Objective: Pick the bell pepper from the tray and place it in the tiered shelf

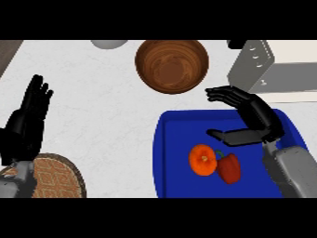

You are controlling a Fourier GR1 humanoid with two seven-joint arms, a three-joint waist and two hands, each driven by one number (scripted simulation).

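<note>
Still at the pick step: red bell pepper lying on the blue tray, touching an orange fruit. Right hand hovering above, fingers apart, empty; left hand resting open at left. Next, probably lowering onto the pepper and closing, without catching the fruit.

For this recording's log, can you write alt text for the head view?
The right hand hovers open over a blue tray that holds a red bell pepper beside an orange fruit. The left hand rests open at the left; a wooden bowl and a grey shelf stand beyond the tray.
</note>
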